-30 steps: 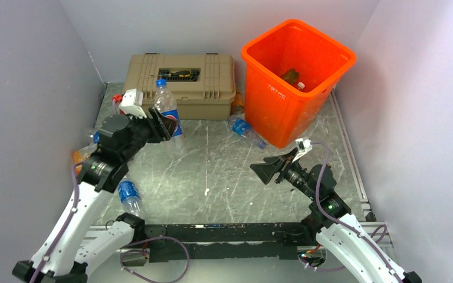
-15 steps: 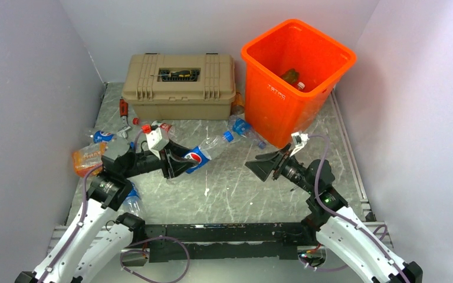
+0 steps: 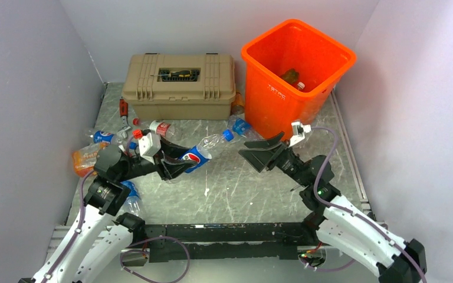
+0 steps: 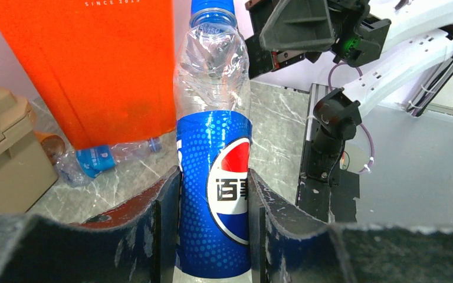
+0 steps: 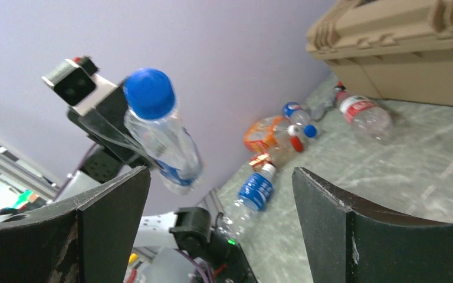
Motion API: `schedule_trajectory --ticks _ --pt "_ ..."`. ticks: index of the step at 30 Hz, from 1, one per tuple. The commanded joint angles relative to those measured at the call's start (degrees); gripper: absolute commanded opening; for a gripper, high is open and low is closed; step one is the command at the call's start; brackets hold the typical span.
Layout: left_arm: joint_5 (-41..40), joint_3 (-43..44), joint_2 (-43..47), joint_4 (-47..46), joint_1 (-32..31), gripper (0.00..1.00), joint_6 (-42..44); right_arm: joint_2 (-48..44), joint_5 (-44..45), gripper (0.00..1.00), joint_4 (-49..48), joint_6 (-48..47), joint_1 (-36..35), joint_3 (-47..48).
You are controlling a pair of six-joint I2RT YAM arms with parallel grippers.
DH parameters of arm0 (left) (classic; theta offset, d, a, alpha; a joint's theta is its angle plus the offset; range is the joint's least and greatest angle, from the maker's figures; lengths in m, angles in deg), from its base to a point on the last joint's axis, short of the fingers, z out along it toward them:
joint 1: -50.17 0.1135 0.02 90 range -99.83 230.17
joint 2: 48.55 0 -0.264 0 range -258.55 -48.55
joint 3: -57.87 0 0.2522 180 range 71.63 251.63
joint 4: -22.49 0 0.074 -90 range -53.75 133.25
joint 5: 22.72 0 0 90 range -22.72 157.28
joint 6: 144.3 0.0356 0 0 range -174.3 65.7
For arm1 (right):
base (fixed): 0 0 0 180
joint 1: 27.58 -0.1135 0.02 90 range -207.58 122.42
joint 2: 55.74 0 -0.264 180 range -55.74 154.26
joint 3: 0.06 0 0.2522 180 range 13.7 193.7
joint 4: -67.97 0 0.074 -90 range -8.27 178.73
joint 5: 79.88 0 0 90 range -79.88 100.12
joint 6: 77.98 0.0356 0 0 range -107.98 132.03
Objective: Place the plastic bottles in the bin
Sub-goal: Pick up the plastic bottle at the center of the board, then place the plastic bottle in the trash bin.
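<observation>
A clear Pepsi bottle (image 3: 203, 151) (image 4: 213, 177) with a blue cap is clamped by its label between the fingers of my left gripper (image 3: 177, 163) (image 4: 212, 236). It hangs above the table with its cap pointing right. My right gripper (image 3: 261, 152) (image 5: 221, 177) stands wide open facing that cap (image 5: 149, 93), a short gap away and holding nothing. The orange bin (image 3: 295, 76) (image 4: 94, 65) stands at the back right with a bottle (image 3: 292, 76) inside. More bottles lie on the table: one beside the bin (image 3: 245, 130), a red-labelled one (image 3: 162, 128), and a blue-labelled one (image 3: 131, 197).
A tan toolbox (image 3: 180, 85) with a yellow-handled screwdriver (image 3: 177, 73) on its lid stands at the back left. An orange-wrapped bottle (image 3: 87, 157) and small crushed bottles (image 3: 103, 137) lie along the left wall. Purple walls enclose three sides.
My left arm swung the Pepsi bottle down from upright near the toolbox until it pointed right. The right gripper rose and moved left toward the bottle's cap, staying open.
</observation>
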Motion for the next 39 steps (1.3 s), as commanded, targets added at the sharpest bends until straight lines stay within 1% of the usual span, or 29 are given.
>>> schedule_trajectory --ticks 1,6,11,20,26,28,31,34,36,38,39 --pt "0.8 -0.4 -0.1 -2.8 -0.1 0.36 -1.0 4.7 6.6 0.94 -9.9 -1.5 -5.8 6.8" --pt "0.5 -0.4 0.3 -2.2 -0.2 0.36 -0.4 9.1 11.8 0.94 -8.9 -6.6 -11.4 12.2" --pt "-0.1 -0.5 1.0 -1.2 -0.7 0.35 0.2 11.6 16.2 0.94 -8.5 -7.6 -13.1 14.3" --pt "-0.7 -0.5 1.5 -0.7 -1.3 0.35 0.5 16.5 15.2 0.86 -11.2 -6.4 -14.3 15.8" --pt "-1.1 -0.4 1.6 0.0 -1.6 0.35 0.9 17.9 15.0 0.77 -12.9 -5.9 -15.0 15.9" --pt "-1.4 -0.4 1.8 0.2 -1.7 0.35 1.1 18.3 14.8 0.71 -13.4 -5.7 -15.3 15.8" --pt "-1.7 -0.4 1.8 0.5 -1.8 0.36 1.3 19.0 14.4 0.59 -14.1 -5.4 -15.5 16.1" --pt "-2.0 -0.3 1.9 0.7 -1.7 0.36 1.4 19.6 13.7 0.39 -14.3 -5.1 -15.7 16.5" --pt "-2.2 -0.3 2.1 0.8 -1.8 0.36 1.4 19.7 13.4 0.28 -14.3 -5.0 -15.8 16.5" --pt "-2.5 -0.2 2.1 1.1 -1.8 0.39 1.3 19.6 13.3 0.16 -14.0 -5.0 -15.9 16.4" --pt "-2.6 -0.1 2.1 1.3 -1.8 0.41 1.3 19.4 13.3 0.07 -13.8 -5.0 -15.9 16.4"
